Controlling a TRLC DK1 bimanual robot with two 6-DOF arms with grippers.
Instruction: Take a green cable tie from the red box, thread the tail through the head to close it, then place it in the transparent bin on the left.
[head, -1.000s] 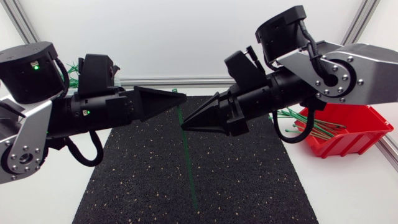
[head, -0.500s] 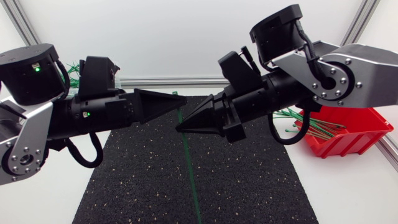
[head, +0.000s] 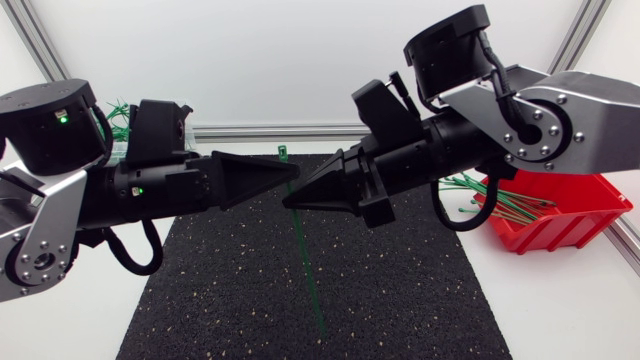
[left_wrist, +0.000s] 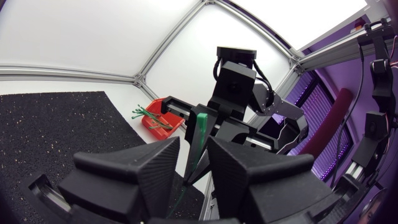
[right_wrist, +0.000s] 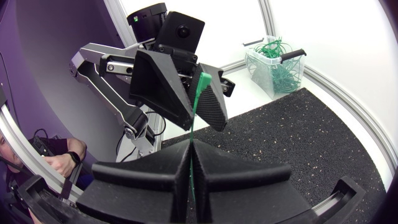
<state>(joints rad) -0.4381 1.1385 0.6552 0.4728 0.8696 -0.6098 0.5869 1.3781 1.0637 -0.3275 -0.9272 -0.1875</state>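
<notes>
A green cable tie (head: 304, 265) hangs upright over the black mat (head: 400, 290), its head (head: 283, 152) on top and its long tail trailing down. My right gripper (head: 289, 203) comes in from the right and is shut on the tie's upper part; in the right wrist view its fingers (right_wrist: 217, 171) press together with the tie (right_wrist: 198, 102) rising out of them. My left gripper (head: 293, 172) faces it tip to tip. Its fingers (left_wrist: 155, 165) stand apart with the tie (left_wrist: 199, 134) in the gap, not pinched. The red box (head: 560, 215) holds several green ties.
The transparent bin (right_wrist: 277, 65) with green ties stands at the back left, mostly hidden behind my left arm (head: 60, 200) in the head view. An aluminium rail (head: 300, 130) runs along the table's back. The red box (left_wrist: 163, 118) sits beyond the mat's right edge.
My right gripper has shut on the tie, and my left gripper has gone from shut to open around it. The left gripper has shifted slightly down, and the tie's tail has swung a little right.
</notes>
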